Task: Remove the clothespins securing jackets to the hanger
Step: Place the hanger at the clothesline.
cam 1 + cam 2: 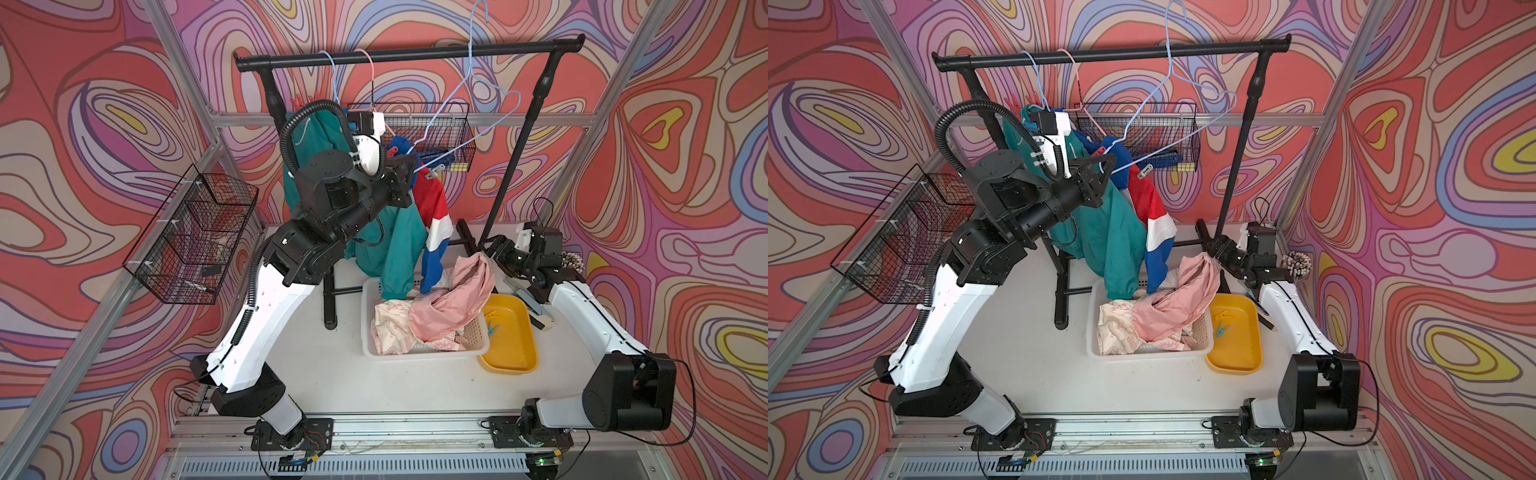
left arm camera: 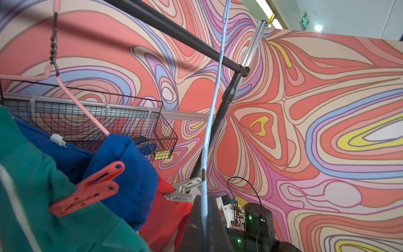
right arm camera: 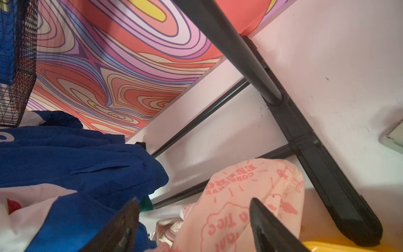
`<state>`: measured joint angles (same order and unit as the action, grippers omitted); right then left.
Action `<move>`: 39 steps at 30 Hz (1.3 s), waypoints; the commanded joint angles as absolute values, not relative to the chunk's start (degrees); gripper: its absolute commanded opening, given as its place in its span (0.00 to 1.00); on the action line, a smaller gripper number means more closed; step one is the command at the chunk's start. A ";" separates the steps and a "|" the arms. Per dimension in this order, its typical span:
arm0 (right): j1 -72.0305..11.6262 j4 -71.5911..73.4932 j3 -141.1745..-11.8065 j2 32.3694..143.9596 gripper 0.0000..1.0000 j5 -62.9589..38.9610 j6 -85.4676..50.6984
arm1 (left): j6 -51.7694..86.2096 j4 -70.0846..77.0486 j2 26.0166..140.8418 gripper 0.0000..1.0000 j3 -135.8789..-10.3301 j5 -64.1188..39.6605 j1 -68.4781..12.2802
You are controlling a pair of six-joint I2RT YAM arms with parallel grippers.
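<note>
The left end effector (image 2: 202, 196) clamps the blue hanger (image 2: 212, 109). The right end effector (image 3: 194, 218), jaws apart, is by the pink jacket (image 3: 239, 196). A coral clothespin (image 2: 87, 189) and a grey clothespin (image 2: 183, 189) grip jackets (image 1: 395, 232) at the bench's (image 1: 332, 374) back edge.

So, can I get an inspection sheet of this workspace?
Surface: white table, holding black rack, white basket, yellow tray.
Job's things: coral clothespin and grey clothespin clipped on hanging jackets; pink jacket in the basket; teal clothespin in the tray.
Clutter: two wire baskets, one holding a dark-blue object.
End effectors: left end effector shut on blue hanger; right end effector open by pink jacket.
Cables: black hose loops over left arm.
Surroundings: swirl-patterned walls.
</note>
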<state>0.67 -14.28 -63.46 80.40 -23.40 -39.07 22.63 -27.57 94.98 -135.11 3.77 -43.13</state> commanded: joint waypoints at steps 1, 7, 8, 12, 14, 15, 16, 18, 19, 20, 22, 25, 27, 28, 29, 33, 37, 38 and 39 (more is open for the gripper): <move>0.18 -13.19 -64.53 80.95 0.81 -24.17 -38.65 | 21.79 -28.15 98.43 0.00 -141.02 6.88 -43.36; 0.14 -12.71 -64.29 81.02 0.81 -24.28 -38.50 | 23.00 -31.93 101.50 0.00 -143.35 5.38 -43.57; 0.18 -12.61 -64.17 80.97 0.81 -24.32 -38.66 | 22.95 -32.30 101.60 0.00 -143.22 5.44 -43.67; 0.09 -12.07 -64.05 81.12 0.81 -24.52 -38.85 | 23.13 -32.96 101.36 0.00 -142.01 5.36 -44.25; 0.00 -12.03 -63.90 81.12 0.81 -24.52 -38.93 | 22.96 -32.79 100.87 0.00 -140.66 5.20 -44.68; 0.00 -11.96 -63.90 81.10 0.81 -24.43 -38.93 | 22.89 -32.65 100.43 0.00 -139.56 4.89 -44.92; 0.00 -11.97 -63.83 81.12 0.81 -24.27 -38.88 | 22.79 -32.31 99.91 0.00 -138.39 4.69 -45.29; -0.03 -12.03 -63.70 81.14 0.82 -23.79 -38.84 | 22.84 -31.63 98.78 0.00 -135.89 4.11 -45.85; -0.09 -12.23 -63.65 81.23 0.82 -23.50 -38.77 | 22.89 -31.55 98.27 0.00 -134.94 3.75 -46.05; -0.04 -12.24 -63.65 81.30 0.83 -23.36 -38.76 | 22.94 -31.50 97.82 0.00 -134.30 3.54 -46.17; -0.09 -12.22 -63.55 81.47 0.83 -23.33 -38.72 | 23.03 -31.51 96.60 0.00 -132.57 3.17 -46.32; -0.04 -12.53 -63.79 82.03 0.85 -22.79 -38.30 | 22.12 -30.00 94.56 0.13 -129.52 2.73 -46.27; -0.09 -13.17 -64.24 82.09 0.86 -22.12 -38.10 | 21.07 -29.97 94.14 0.38 -129.36 1.30 -46.30; -0.09 -13.32 -64.33 82.06 0.87 -21.52 -38.06 | 20.44 -30.01 93.93 0.50 -129.46 0.22 -46.31; -0.09 -13.76 -64.57 82.00 0.88 -20.81 -37.89 | 19.92 -29.93 93.79 0.61 -129.59 -0.71 -46.27; -0.13 -15.12 -65.21 81.70 0.94 -17.85 -36.95 | 17.45 -29.88 91.64 0.96 -129.11 -6.11 -46.28; -0.33 -14.42 -65.93 83.66 0.94 -21.48 -37.15 | 15.18 -28.33 85.15 1.00 -122.33 -9.67 -46.32; -0.71 -14.50 -66.15 84.27 0.94 -21.80 -37.09 | 14.51 -28.07 83.14 1.00 -120.01 -10.05 -46.24; -1.47 -14.19 -66.18 84.68 0.93 -21.73 -37.06 | 13.90 -28.00 80.68 1.00 -116.75 -10.04 -46.32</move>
